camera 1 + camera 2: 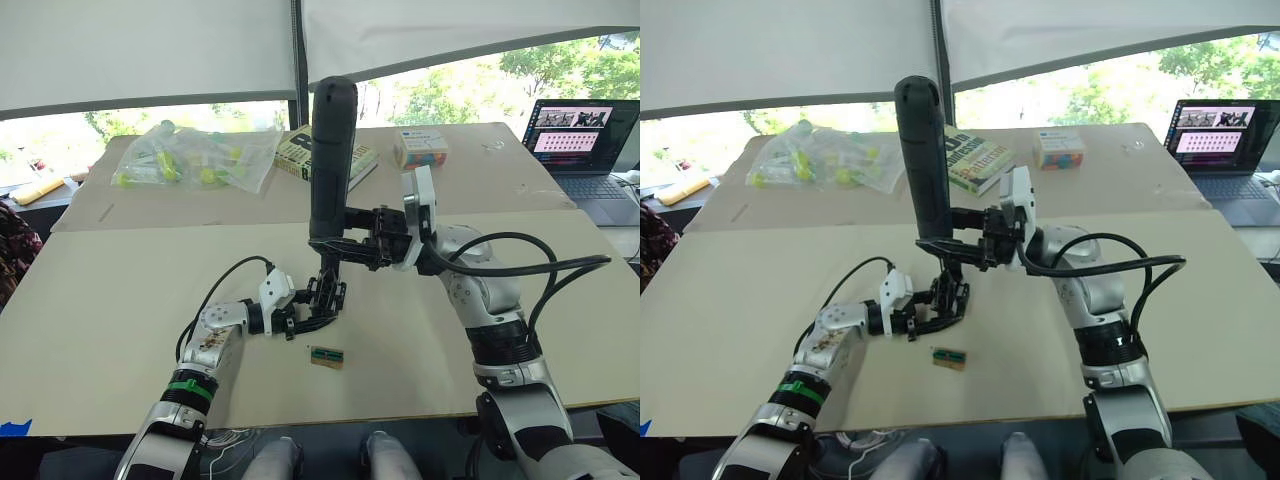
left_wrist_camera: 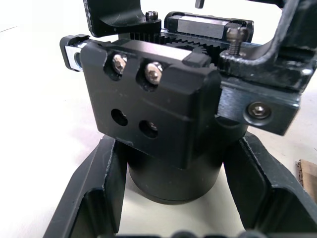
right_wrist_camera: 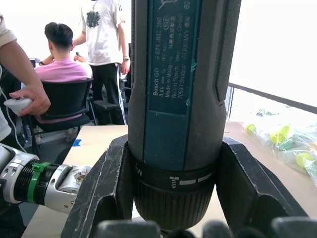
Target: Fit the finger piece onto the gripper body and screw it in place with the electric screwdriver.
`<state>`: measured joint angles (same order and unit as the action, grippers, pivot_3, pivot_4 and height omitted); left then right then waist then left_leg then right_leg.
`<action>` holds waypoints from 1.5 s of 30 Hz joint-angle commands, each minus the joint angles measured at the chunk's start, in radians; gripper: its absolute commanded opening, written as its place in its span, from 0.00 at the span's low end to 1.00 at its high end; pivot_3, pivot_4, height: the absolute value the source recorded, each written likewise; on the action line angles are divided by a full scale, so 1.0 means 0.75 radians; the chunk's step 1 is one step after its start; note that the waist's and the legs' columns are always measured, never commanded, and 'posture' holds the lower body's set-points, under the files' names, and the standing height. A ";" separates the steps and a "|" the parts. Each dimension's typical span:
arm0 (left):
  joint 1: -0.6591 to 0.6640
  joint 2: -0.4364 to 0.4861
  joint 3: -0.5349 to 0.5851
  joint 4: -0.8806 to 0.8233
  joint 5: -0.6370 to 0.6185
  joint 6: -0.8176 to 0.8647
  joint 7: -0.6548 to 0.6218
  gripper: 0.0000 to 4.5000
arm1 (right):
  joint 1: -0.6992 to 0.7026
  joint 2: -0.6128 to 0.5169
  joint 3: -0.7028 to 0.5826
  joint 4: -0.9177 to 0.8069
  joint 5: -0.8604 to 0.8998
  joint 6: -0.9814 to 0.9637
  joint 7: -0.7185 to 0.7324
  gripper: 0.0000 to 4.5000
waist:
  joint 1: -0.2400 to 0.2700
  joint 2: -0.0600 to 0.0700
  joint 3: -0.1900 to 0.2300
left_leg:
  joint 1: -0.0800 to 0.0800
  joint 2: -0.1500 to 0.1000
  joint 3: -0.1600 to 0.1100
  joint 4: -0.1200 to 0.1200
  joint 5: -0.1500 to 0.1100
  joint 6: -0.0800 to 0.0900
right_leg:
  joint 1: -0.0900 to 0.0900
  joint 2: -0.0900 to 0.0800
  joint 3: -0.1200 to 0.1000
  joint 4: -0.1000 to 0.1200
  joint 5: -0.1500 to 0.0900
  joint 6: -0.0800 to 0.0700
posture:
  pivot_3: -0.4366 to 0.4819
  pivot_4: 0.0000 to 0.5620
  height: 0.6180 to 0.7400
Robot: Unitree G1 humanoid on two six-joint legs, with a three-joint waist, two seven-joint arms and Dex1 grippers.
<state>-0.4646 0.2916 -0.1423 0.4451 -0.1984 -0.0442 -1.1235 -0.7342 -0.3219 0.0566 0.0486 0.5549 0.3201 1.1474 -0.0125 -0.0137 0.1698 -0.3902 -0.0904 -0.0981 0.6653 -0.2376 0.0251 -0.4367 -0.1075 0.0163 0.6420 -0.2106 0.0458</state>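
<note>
Looking down from the head camera, the right gripper (image 1: pixel 352 247) is clamped on the long matte-black electric screwdriver (image 1: pixel 331 160), held upright over the small black gripper body (image 1: pixel 326 293), which the left gripper (image 1: pixel 300 318) pinches near the middle of the desk, beside a small green-and-brown block (image 1: pixel 326 356). Left wrist: fingers (image 2: pixel 94 188) hug the body's round base (image 2: pixel 173 173). Right wrist: fingers (image 3: pixel 106 183) squeeze the screwdriver's collar (image 3: pixel 173 188). Can't pick out the finger piece.

One electric screwdriver (image 1: pixel 332 160), one gripper body (image 2: pixel 163 124), one laptop (image 1: pixel 585 140), one book (image 1: pixel 975 158).
</note>
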 commanded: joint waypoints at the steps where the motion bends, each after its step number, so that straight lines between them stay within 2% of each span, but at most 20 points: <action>1: 0.047 -0.014 -0.041 0.015 0.009 0.022 -0.014 0.52 | -0.056 0.007 -0.049 -0.066 0.076 0.027 -0.004 0.43 | 0.000 0.000 0.000 | 0.000 0.000 0.000 0.000 0.000 0.000 | 0.000 0.000 0.000 0.000 0.000 0.000 | 0.48 0.27 1.00; 45: 0.059 -0.030 -0.041 0.011 0.010 0.024 0.003 0.52 | -0.029 0.006 0.006 -0.062 0.047 0.082 -0.006 0.43 | 0.001 0.000 0.000 | 0.000 0.000 0.000 0.000 0.000 0.000 | 0.000 0.000 0.000 0.000 0.000 0.000 | 0.48 0.27 1.00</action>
<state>-0.4541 0.2810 -0.1423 0.4322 -0.1977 -0.0440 -1.1135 -0.7343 -0.3250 0.0717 0.0471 0.5710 0.3853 1.1447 -0.0120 -0.0137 0.1697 -0.3902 -0.0904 -0.0980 0.6653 -0.2377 0.0251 -0.4366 -0.1076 0.0163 0.6419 -0.2106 0.0458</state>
